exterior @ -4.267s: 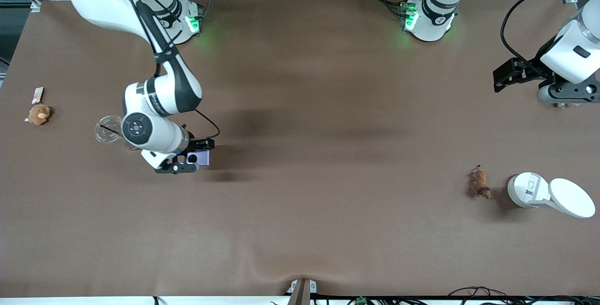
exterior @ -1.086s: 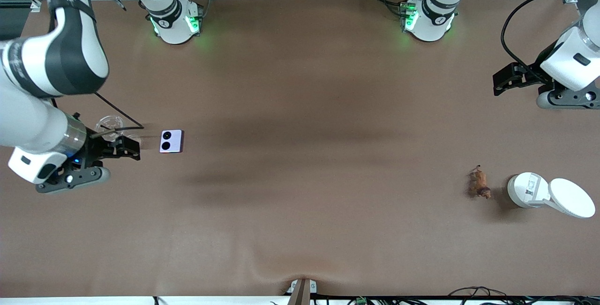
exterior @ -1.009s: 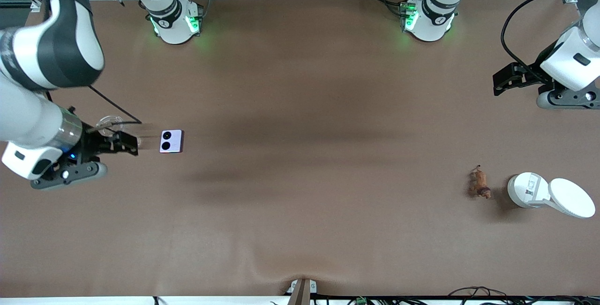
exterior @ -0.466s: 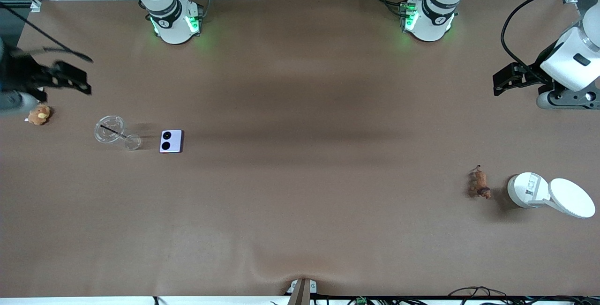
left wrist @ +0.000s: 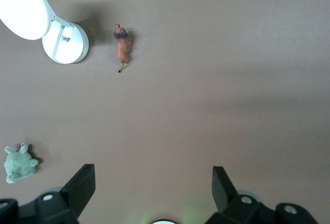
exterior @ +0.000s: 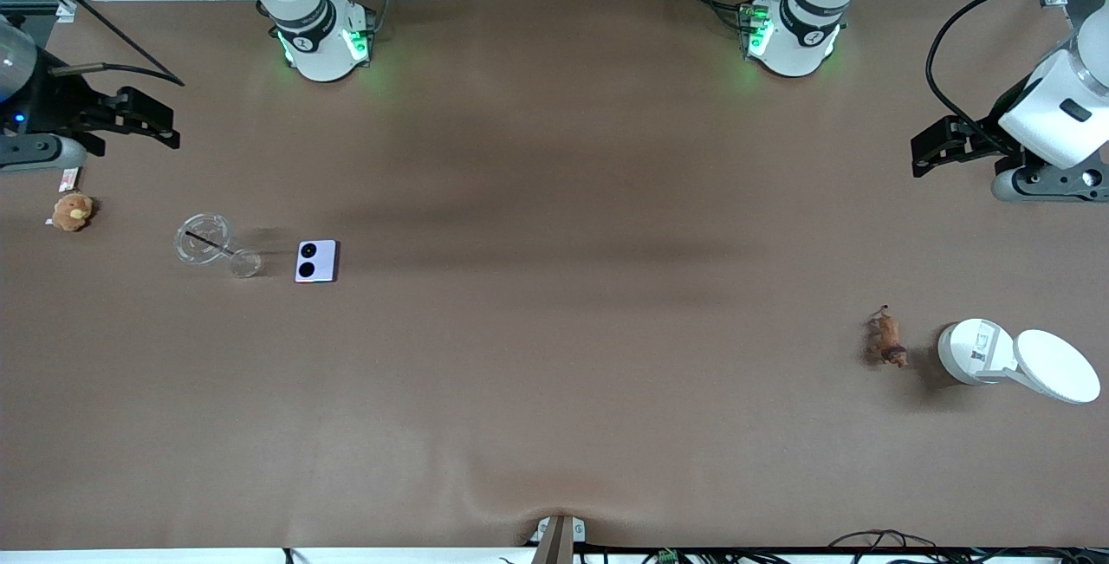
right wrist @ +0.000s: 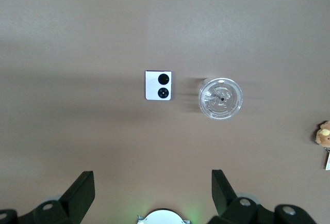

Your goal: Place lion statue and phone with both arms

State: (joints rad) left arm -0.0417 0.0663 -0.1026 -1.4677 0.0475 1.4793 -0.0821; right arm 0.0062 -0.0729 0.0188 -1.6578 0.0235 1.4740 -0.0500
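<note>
I am a pair of robot arms at a brown table (exterior: 554, 391). My right gripper (exterior: 154, 124) hangs over the right arm's end of the table, fingers spread and empty. My left gripper (exterior: 927, 148) hangs over the left arm's end, fingers also spread and empty. The lavender phone (exterior: 316, 261) lies flat just beside a clear cup (exterior: 208, 243). The lion statue (exterior: 886, 338) lies near a white folding lamp (exterior: 975, 352).

The phone (exterior: 316, 261) lies beside a cup (exterior: 208, 245); the lion statue (exterior: 886, 339) beside a lamp (exterior: 975, 351).
</note>
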